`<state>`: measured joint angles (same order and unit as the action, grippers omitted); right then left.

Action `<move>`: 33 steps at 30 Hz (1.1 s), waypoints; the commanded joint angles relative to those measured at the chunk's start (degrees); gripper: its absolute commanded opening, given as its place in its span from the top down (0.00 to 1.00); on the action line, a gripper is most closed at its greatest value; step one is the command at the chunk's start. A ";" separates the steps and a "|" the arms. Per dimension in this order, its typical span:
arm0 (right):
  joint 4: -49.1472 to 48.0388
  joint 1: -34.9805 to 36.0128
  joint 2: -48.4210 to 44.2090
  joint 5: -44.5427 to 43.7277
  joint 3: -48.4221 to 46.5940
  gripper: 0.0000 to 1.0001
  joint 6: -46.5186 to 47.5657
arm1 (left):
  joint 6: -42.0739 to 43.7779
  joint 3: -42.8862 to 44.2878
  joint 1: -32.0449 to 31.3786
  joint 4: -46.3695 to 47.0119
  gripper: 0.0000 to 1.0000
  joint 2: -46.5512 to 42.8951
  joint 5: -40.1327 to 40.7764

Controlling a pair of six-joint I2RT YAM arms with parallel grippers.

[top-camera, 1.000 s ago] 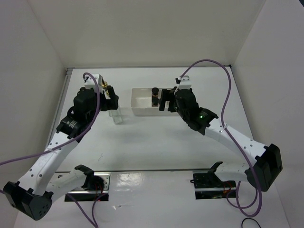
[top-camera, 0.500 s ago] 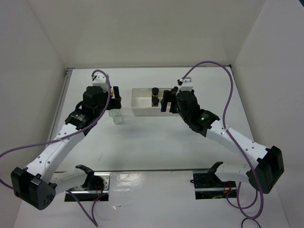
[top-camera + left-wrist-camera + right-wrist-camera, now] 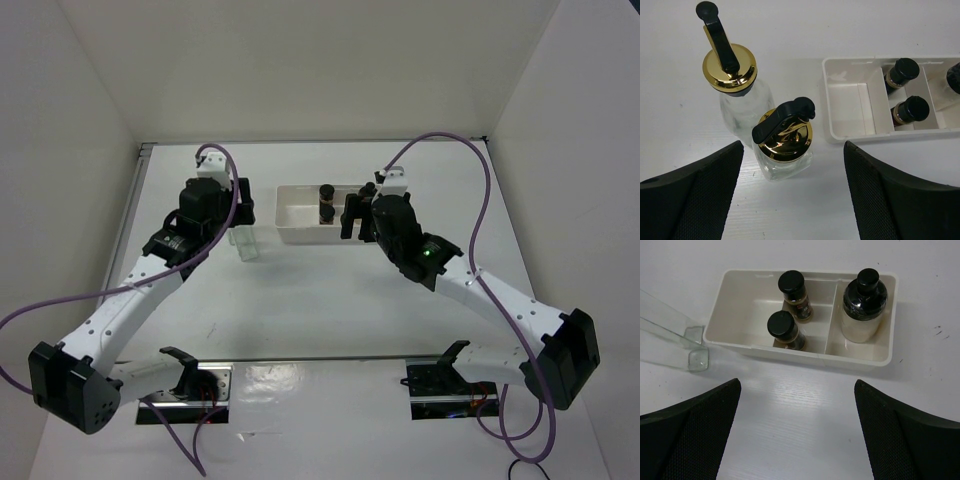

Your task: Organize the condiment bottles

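Reaching farther out than a second ago, the left arm now hangs the left pincer (image 3: 793, 152) straight above the two glass bottles, and its jaws are narrowing. They stand open on either side of the nearer glass bottle (image 3: 785, 140), a gap showing on both sides, so nothing is gripped yet. The farther glass bottle (image 3: 730, 70) stands just beside it on the bench (image 3: 330, 290), off the end of the tray (image 3: 860, 136). The right pincer (image 3: 797, 385) is unchanged: spread wide, empty, hovering in front of the tray. I judge that a grasp on the nearer bottle is beginning, with only the two glass bottles left to place.

The right wrist view makes plain what the top view leaves small. The rear spice jar (image 3: 791, 287) and front spice jar (image 3: 781, 327) share the middle compartment, and the whitish jar (image 3: 864, 300) fills the far end one. The compartment nearest the glass bottles holds nothing. Only the left wrist view shows both gold pourers; from above, the arm hides one bottle.
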<state>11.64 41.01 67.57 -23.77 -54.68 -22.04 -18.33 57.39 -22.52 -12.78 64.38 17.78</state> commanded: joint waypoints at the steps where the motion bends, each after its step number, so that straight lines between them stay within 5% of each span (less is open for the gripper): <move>1: -1.53 0.47 -1.92 -1.54 0.18 0.02 -0.37 | -0.13 2.29 0.20 3.37 0.15 0.31 0.68; 33: -1.53 0.47 -0.86 -2.07 1.24 0.02 -1.42 | -1.80 2.82 0.20 4.43 0.28 2.94 2.96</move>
<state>11.60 41.01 67.53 -24.64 -53.87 -22.94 -18.70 57.67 -22.52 -11.44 67.22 19.88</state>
